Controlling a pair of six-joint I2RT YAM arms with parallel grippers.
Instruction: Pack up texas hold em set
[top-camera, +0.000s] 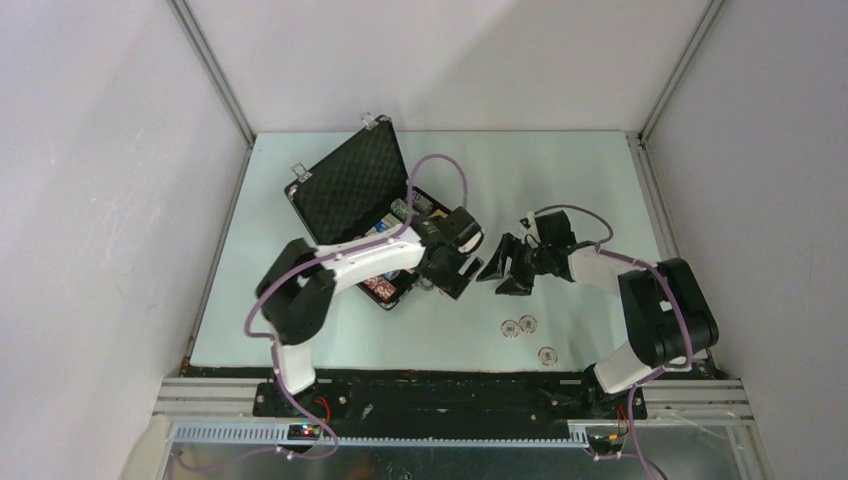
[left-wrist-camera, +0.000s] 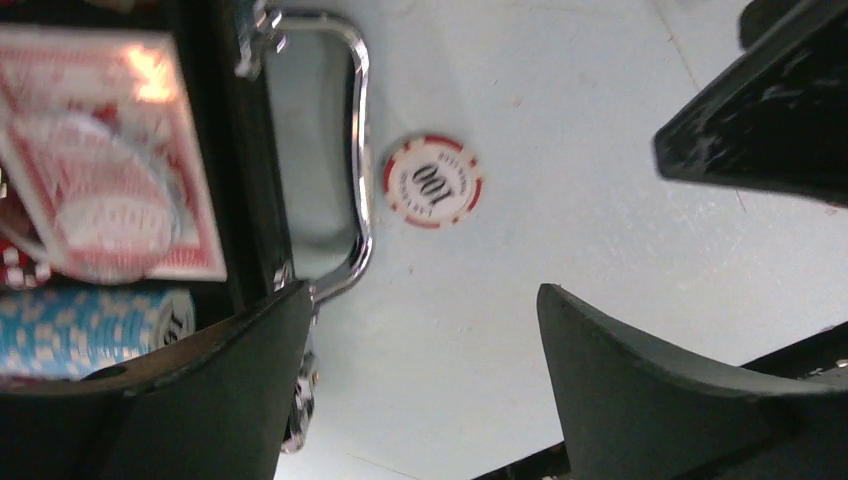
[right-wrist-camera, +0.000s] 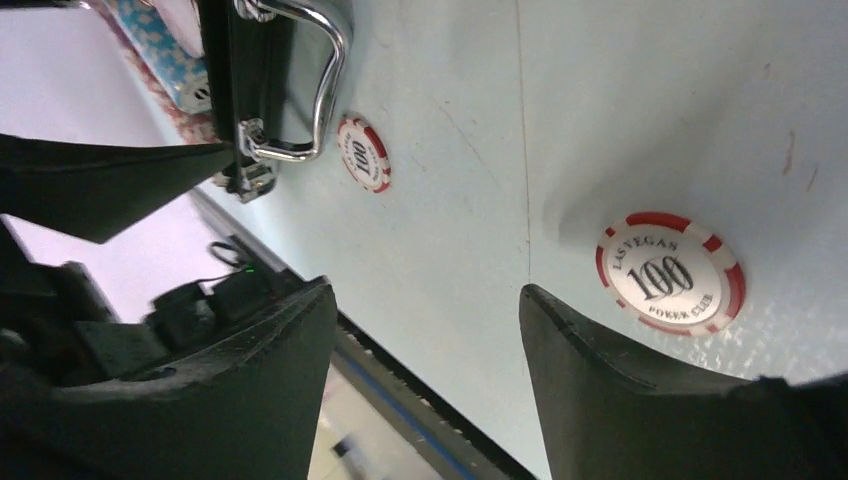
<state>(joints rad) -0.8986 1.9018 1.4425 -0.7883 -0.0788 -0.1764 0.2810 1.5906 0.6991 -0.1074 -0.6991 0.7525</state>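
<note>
Evidently both were empty: the left gripper (left-wrist-camera: 420, 300) and right gripper (right-wrist-camera: 425, 295) hung wide-jawed, facing each other just beside the open black case (top-camera: 350, 180) at the table's (top-camera: 560, 180) back left, with red-and-white chips (top-camera: 527, 322) loose nearby.

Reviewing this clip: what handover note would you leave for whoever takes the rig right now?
Left hand: open, empty, beside the case handle.
Right hand: open, empty, facing the left one.
Case: lid up; card deck and blue chips already inside.
Left to do: pick up the red chip by the handle and at least three loose chips outside, then close the case.
</note>
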